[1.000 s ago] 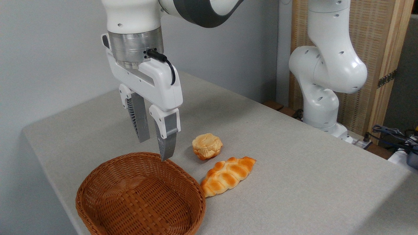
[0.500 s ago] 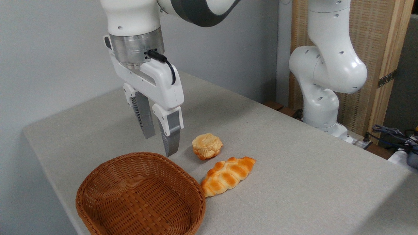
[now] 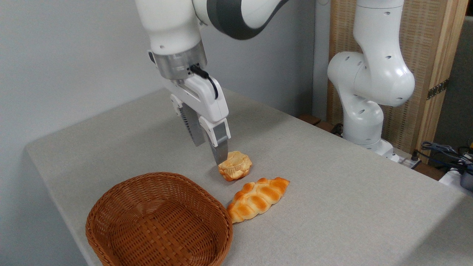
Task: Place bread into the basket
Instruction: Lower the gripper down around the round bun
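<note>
Nearest the camera, well in front of and below the gripper [image 3: 210,152], sits the basket [image 3: 159,221], a wide shallow wicker bowl with nothing in it. It lies at the near edge of the table [image 3: 332,207], mouth up, so it reads as the waiting target: anything brought over its rim could simply be let go.

Just to the right of the basket, and in front of the gripper, lies a braided loaf [image 3: 258,199], its near end touching or almost touching the basket wall. It is not under the fingers, and the arm is not pointed at it.

Further back, directly below and a shade to the right of the fingertips, rests the bread [image 3: 235,166], the small round bun, flat on the table and apart from both the loaf and the basket. It lies free on the cloth, nothing gripping it.

The gripper hangs tilted over the bun's left rear edge. Its two grey fingers stand fully apart, and they hold nothing. The nearer fingertip lines up in the picture with the bun's upper left edge; whether it touches or is short of it cannot be told from this angle. By my judgement this is the approach to the pick, and the fingers are already spread to straddle the bun.
</note>
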